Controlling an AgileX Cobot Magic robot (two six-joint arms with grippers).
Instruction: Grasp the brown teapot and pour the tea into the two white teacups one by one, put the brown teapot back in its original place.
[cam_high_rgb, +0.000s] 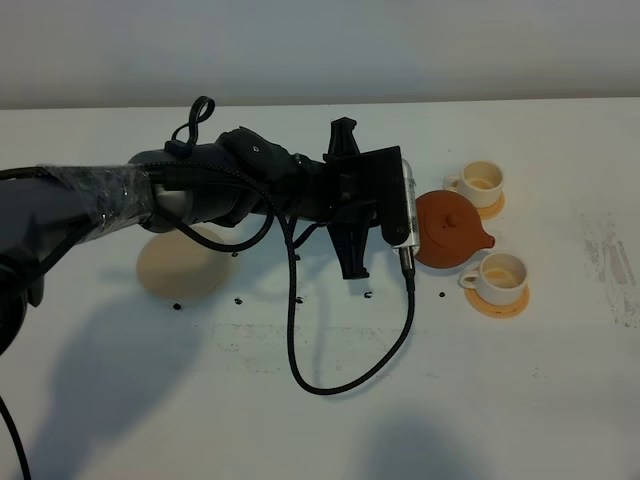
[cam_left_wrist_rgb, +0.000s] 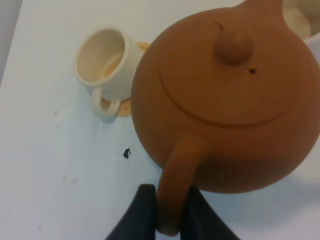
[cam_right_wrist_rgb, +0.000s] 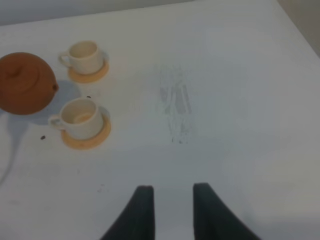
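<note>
Right of centre in the overhead view, the squat reddish-brown clay teapot (cam_high_rgb: 455, 232) sits between the two small white ceramic teacups (cam_high_rgb: 482, 182) (cam_high_rgb: 502, 272) on their orange-tan coasters. This probably keeps the spout within short reach of either rim. The left claw (cam_left_wrist_rgb: 170, 200) pinches the straight handle, a hold that lets the pot tip forward. The round pale beige coaster (cam_high_rgb: 180, 265) lies bare at centre left, awaiting its return. The right claw (cam_right_wrist_rgb: 173, 192) is narrowly parted and empty, low in its own view over the white counter (cam_high_rgb: 300, 430).
</note>
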